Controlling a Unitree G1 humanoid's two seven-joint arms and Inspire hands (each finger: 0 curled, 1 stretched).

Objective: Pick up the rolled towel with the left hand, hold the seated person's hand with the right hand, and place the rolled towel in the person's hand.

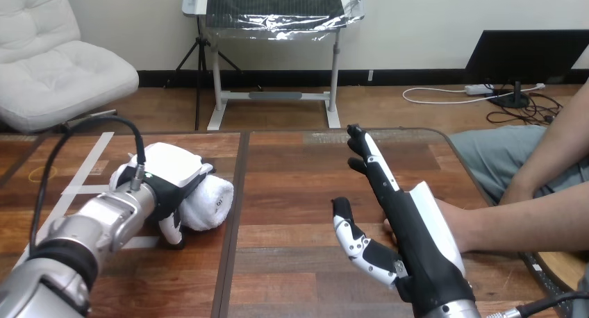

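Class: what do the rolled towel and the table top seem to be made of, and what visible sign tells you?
The rolled towel: soft white cloth, probably terry; matte, fuzzy, layers coiled at its end. The table top: wood planks by the look, reddish-brown grain and slight sheen; possibly laminate.

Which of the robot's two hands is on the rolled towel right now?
The left hand, at the view's left, curled over the rolled towel. The right hand stands open and upright beside the person's hand, holding nothing.
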